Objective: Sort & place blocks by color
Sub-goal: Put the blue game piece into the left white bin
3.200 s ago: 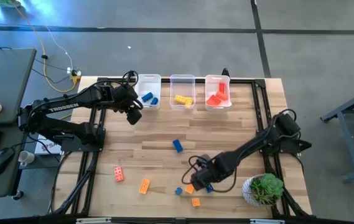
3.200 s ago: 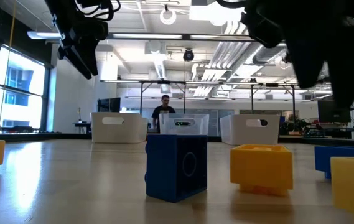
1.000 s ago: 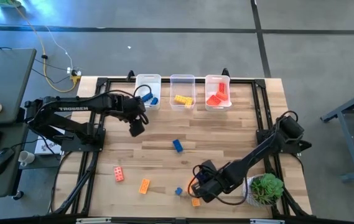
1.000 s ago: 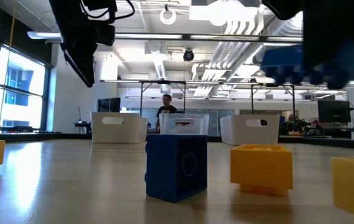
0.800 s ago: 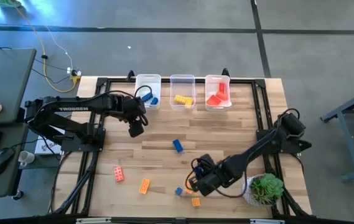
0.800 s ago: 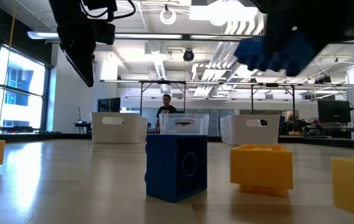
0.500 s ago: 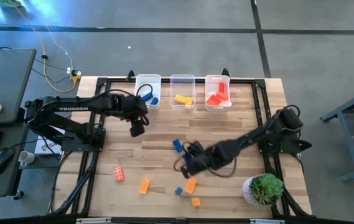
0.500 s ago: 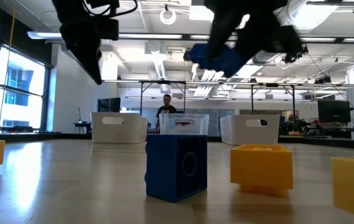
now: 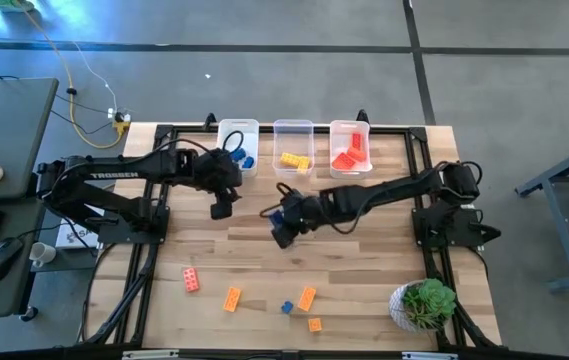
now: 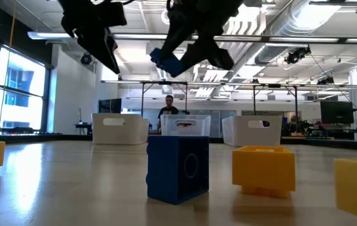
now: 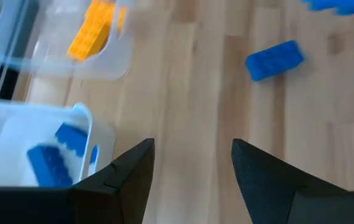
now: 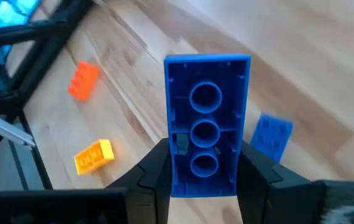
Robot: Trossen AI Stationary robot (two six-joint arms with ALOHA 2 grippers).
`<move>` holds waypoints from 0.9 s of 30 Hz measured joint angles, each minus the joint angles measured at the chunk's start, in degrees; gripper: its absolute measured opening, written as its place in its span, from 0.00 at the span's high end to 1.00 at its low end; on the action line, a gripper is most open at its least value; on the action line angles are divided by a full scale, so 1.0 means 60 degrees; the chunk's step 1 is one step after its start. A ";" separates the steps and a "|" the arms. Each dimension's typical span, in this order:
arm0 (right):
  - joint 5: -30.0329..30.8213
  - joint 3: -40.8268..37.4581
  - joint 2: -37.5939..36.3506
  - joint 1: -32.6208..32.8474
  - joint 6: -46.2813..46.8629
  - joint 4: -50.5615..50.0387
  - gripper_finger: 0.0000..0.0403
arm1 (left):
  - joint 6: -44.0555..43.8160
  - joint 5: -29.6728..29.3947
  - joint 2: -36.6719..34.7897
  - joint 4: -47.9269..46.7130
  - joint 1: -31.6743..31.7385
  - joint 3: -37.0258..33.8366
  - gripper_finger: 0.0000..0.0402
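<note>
My right gripper [image 9: 282,232] hangs over the table's middle, shut on a blue block [image 12: 206,134], which also shows tilted in the low view [image 10: 165,63]. My left gripper [image 9: 222,205] stands open above the table just near of the blue bin [image 9: 239,145], nothing between its fingers [image 11: 192,168]. Three clear bins stand in a row at the far edge: blue blocks [image 11: 55,155] in the left one, yellow [image 9: 294,160] in the middle one, red [image 9: 349,155] in the right one. Loose blocks lie on the table: red [image 9: 192,280], orange [image 9: 231,298], blue [image 9: 287,307], orange [image 9: 307,298]. My right gripper pinches the blue block by its two long sides [image 12: 173,155] between its two fingers, toward one end of it. The fingers reach in from the table's right, slanting down. The block is lifted clear of the table, tilted, its hollow underside toward the wrist camera.
Another blue block [image 12: 272,137] lies on the table under my right gripper, also seen from the left wrist [image 11: 275,60]. A potted plant [image 9: 424,305] stands at the near right corner. An orange block [image 9: 314,324] lies by the near edge. A person [image 10: 167,110] stands beyond the table.
My right gripper has carried the blue block from the near right part of the table up and toward the far left, to the middle of the table; it stays shut on the block, which remains clear of the table.
</note>
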 joint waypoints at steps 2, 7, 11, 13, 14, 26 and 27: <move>-0.0031 0.0000 -0.0074 -0.0147 -0.0443 0.0323 0.74 | 0.0317 0.0304 -0.0107 0.0105 0.0000 0.0000 0.50; -0.0010 0.0000 -0.0272 -0.0473 -0.1449 0.0897 0.74 | 0.0890 0.1218 -0.0182 0.0606 0.0003 0.0000 0.50; -0.0005 0.0000 -0.0410 -0.0669 -0.2542 0.1518 0.74 | 0.0803 0.1944 -0.0181 0.1175 -0.0001 0.0000 0.50; 0.0025 0.0000 -0.0518 -0.0784 -0.3082 0.1754 0.74 | 0.0638 0.2181 -0.0177 0.1393 0.0027 0.0000 0.50; 0.0041 0.0000 -0.0588 -0.0835 -0.3334 0.1772 0.74 | 0.0540 0.2277 -0.0177 0.1495 0.0055 0.0000 0.50; -0.0317 0.0000 -0.1818 -0.1544 -0.5930 0.1788 0.74 | -0.1547 0.3745 -0.0191 0.3848 0.0836 0.0000 0.50; -0.0349 0.0000 -0.1945 -0.1601 -0.6115 0.1799 0.74 | -0.1765 0.3802 -0.0195 0.4064 0.0904 0.0000 0.50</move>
